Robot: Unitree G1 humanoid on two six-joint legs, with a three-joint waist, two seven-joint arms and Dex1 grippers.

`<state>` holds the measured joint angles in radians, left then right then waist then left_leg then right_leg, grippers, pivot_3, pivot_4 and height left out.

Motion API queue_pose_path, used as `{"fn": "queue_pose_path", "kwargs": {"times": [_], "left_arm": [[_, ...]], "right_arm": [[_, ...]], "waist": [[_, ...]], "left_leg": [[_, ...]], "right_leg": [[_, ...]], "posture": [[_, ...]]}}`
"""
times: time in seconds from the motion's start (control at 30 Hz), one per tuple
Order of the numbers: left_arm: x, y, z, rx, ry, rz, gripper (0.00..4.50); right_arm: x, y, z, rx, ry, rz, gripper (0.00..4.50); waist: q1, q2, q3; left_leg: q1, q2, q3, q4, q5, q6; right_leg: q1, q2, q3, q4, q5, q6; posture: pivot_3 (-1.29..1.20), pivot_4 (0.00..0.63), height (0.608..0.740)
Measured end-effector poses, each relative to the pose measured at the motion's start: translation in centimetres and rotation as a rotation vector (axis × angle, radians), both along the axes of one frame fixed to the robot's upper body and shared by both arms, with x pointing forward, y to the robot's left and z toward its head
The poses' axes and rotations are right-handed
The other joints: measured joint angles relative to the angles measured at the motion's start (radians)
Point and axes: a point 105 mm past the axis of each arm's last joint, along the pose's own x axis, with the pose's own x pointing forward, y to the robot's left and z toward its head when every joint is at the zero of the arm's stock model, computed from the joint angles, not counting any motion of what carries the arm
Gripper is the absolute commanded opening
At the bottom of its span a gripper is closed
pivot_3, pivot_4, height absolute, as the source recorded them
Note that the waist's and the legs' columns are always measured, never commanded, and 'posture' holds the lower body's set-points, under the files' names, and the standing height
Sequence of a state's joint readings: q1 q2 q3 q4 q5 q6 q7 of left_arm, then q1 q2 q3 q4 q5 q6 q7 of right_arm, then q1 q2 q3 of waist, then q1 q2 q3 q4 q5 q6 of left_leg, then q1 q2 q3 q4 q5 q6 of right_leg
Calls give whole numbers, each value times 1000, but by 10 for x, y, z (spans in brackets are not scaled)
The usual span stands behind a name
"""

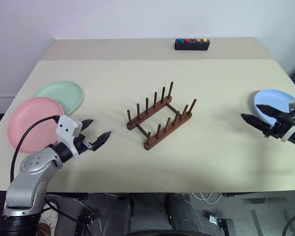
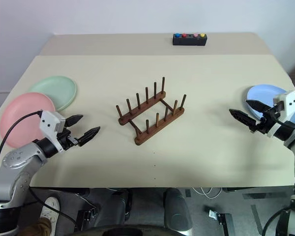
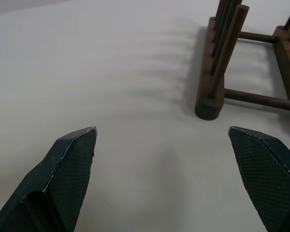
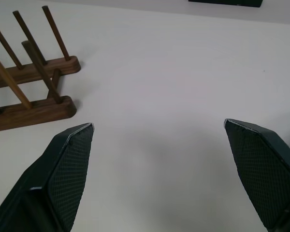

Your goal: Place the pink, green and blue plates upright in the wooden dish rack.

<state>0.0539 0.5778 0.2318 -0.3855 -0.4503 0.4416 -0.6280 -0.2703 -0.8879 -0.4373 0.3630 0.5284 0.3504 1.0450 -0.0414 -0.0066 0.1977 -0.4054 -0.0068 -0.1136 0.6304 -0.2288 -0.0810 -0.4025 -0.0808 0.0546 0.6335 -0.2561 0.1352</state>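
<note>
- Rack point(image 1: 160, 116): we list it first as our landmark. Dark brown wood, two parallel rails joined by crossbars, six round upright pegs on each; it sits at an angle mid-table and holds no plates.
- Table point(image 1: 137, 73): smooth, matte cream top, with a seam across it beyond the rack.
- Pink plate point(image 1: 32, 122): round, matte, shallow rim; flat on the table well to the left of the rack.
- Green plate point(image 1: 60, 95): pale mint, same round form; left of the rack, its edge tucked under the pink plate's far rim.
- Blue plate point(image 1: 274, 103): light blue, round; flat, well to the right of the rack.
- Left gripper point(image 1: 94, 132): we note two black, pointed fingers with cross-hatched pads, spread wide and empty, between the pink plate and the rack.
- Right gripper point(image 2: 246, 111): the same black fingers, spread wide, empty, just rackward of the blue plate.
- Button box point(image 1: 191, 44): black, oblong, four coloured buttons; far beyond the rack.
</note>
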Motion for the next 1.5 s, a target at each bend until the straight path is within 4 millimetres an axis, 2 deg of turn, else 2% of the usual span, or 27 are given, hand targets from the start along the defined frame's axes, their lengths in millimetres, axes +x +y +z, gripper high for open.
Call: {"fn": "queue_pose_path", "kwargs": {"times": [0.17,0.3,0.47,0.6,0.8,0.93,1.03,1.17,1.27,1.47,1.5], "left_arm": [[-7,-1,-5,3,12,-1,4500],[-12,-3,-6,9,16,-12,4500],[-35,-8,-13,40,91,-111,4500],[-43,-17,-16,78,137,-209,4500],[-36,-56,-28,140,177,-408,4500],[-20,-87,-35,103,177,-483,4500],[-13,-102,-41,117,168,-504,4500],[-4,-124,-47,107,155,-496,4500],[-4,-129,-50,116,146,-497,3645],[0,-128,-51,109,137,-471,666],[0,-128,-51,109,136,-471,664]], "right_arm": [[1,-7,9,-18,-6,-7,4401],[-6,-8,-3,-27,38,-5,4401],[-10,2,-3,-46,41,29,4401],[-14,17,-16,-13,54,64,4401],[-34,66,-41,-55,86,182,4401],[-52,95,-48,-31,94,216,4401],[-63,109,-45,-38,84,231,4401],[-73,117,-56,15,101,202,4401],[-75,122,-59,34,102,185,4500],[-74,127,-59,31,100,179,4500],[-74,128,-58,30,95,180,4500]], "waist": [[0,0,0],[4,0,0],[-3,0,0],[5,0,0],[23,2,-1],[30,2,-1],[26,1,-2],[28,1,-2],[28,2,-3],[29,2,-4],[29,2,-4]], "left_leg": [[0,0,0,0,0,0],[0,0,0,0,0,0],[1,1,1,-1,0,0],[1,0,1,0,0,0],[1,0,1,0,0,0],[1,0,0,1,0,0],[2,0,0,0,0,0],[3,0,0,1,0,0],[4,0,0,0,0,0],[5,0,0,0,0,0],[6,0,0,0,0,0]], "right_leg": [[0,0,0,0,-1,-2],[0,0,0,-1,-1,-2],[0,0,0,0,-2,-3],[1,0,0,-1,-2,-4],[2,0,0,-1,-2,-4],[2,1,0,-1,-2,-3],[3,0,0,-1,-2,-3],[5,0,0,-2,-2,-3],[5,0,0,-2,-2,-3],[7,0,0,-2,-3,-4],[7,0,0,-2,-3,-4]], "posture": [[0,150,734],[0,150,734],[0,150,734],[0,150,734],[0,150,734],[0,150,734],[0,150,734],[0,150,734],[0,150,734],[0,150,734],[0,150,734]]}}
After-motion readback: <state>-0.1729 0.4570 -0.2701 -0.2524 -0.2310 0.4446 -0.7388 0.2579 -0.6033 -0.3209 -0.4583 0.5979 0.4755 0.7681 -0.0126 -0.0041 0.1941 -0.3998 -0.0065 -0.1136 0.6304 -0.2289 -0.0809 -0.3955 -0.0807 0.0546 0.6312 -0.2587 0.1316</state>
